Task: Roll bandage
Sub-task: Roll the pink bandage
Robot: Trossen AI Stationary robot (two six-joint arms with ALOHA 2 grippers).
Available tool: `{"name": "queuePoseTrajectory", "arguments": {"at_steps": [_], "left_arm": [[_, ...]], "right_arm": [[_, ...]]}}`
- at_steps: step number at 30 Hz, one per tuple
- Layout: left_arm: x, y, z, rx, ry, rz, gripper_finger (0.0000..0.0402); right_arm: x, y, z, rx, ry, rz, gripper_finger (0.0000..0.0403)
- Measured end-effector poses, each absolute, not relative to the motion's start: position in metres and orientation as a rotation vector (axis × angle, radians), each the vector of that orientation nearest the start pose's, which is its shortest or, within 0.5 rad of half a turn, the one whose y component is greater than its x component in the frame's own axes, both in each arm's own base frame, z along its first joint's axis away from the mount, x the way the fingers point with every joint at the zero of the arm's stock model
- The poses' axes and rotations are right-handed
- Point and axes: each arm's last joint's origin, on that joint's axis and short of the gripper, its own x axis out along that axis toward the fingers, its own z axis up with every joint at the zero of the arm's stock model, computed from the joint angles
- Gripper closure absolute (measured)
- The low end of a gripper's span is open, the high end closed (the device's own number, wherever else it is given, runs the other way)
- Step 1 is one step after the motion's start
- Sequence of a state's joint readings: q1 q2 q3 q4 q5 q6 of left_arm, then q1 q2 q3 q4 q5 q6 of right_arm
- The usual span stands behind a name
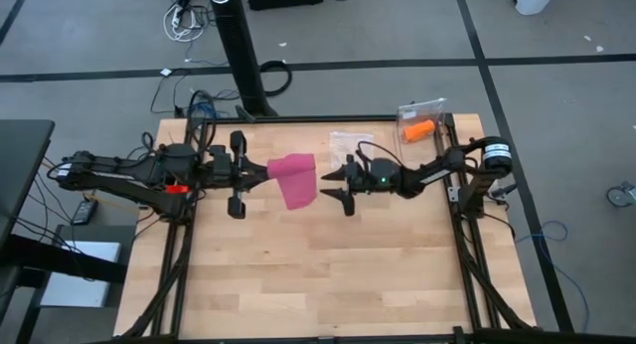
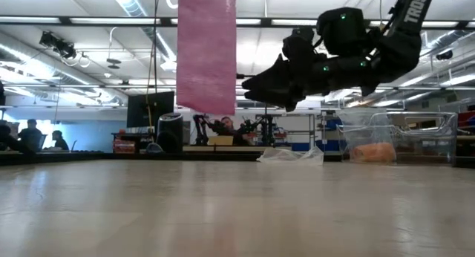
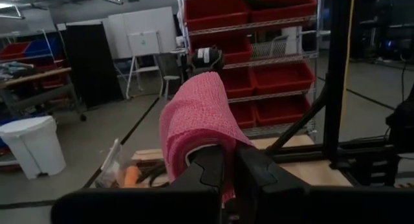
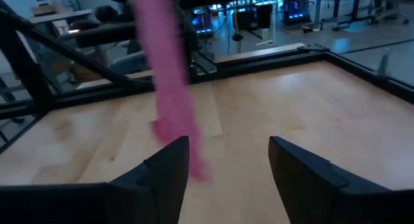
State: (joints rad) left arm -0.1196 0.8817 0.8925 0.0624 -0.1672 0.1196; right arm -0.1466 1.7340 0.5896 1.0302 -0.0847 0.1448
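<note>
The magenta-pink bandage [image 1: 295, 178] is a partly rolled-up fabric strip hanging in the air over the table's far middle. In the low view the bandage [image 2: 206, 49] hangs straight down, its lower end well above the tabletop. My left gripper [image 1: 264, 172] is shut on the strip's end; the bandage fills the middle of the left wrist view [image 3: 197, 114]. My right gripper [image 1: 336, 185] is open and empty just right of the strip, pointing at it. In the right wrist view the bandage [image 4: 169, 88] hangs ahead of the right gripper [image 4: 228, 160], off to one side. My left gripper pinches the bandage at its left end [image 3: 223, 160] between its two shut fingers. The fingers lie level and come from the table's left. The fabric is rolled up where the fingers meet it. The rest of the strip hangs clear of the table.
A clear container [image 1: 422, 120] with the orange roll [image 1: 418, 129] stands at the table's far right; it also shows in the low view [image 2: 372, 151]. A crumpled clear wrapper [image 1: 350, 141] lies near the far edge. The near half of the wooden table [image 1: 328, 274] is bare.
</note>
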Motion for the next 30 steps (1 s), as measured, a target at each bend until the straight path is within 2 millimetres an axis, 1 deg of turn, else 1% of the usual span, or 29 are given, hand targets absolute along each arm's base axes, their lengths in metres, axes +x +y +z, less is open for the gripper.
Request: {"name": "queuePoseTrajectory", "arguments": {"at_steps": [3, 6, 10, 14, 18, 21, 25, 30], "left_arm": [[0.191, -0.018, 0.380, 0.107, -0.081, 0.052, 0.0381], [0.191, -0.018, 0.383, 0.104, -0.105, 0.053, 0.0381], [0.191, -0.018, 0.385, 0.105, -0.125, 0.055, 0.0381], [0.191, -0.018, 0.385, 0.105, -0.125, 0.055, 0.0381], [0.191, -0.018, 0.385, 0.105, -0.124, 0.055, 0.0381], [0.191, -0.018, 0.384, 0.106, -0.121, 0.055, 0.0381], [0.191, -0.018, 0.384, 0.108, -0.113, 0.054, 0.0381], [0.191, -0.018, 0.384, 0.108, -0.114, 0.055, 0.0381]], "right_arm": [[0.312, -0.054, 0.157, 0.169, 0.100, -0.008, 0.0178], [0.316, -0.057, 0.164, 0.150, 0.080, 0.051, 0.0173], [0.324, -0.053, 0.167, 0.130, 0.110, 0.109, 0.0180], [0.324, -0.046, 0.165, 0.155, 0.152, 0.177, 0.0194], [0.320, -0.045, 0.160, 0.171, 0.209, 0.147, 0.0195], [0.319, -0.044, 0.158, 0.137, 0.220, 0.108, 0.0194], [0.320, -0.037, 0.159, 0.121, 0.213, 0.110, 0.0218], [0.322, -0.019, 0.161, 0.139, 0.193, 0.163, 0.0269]]}}
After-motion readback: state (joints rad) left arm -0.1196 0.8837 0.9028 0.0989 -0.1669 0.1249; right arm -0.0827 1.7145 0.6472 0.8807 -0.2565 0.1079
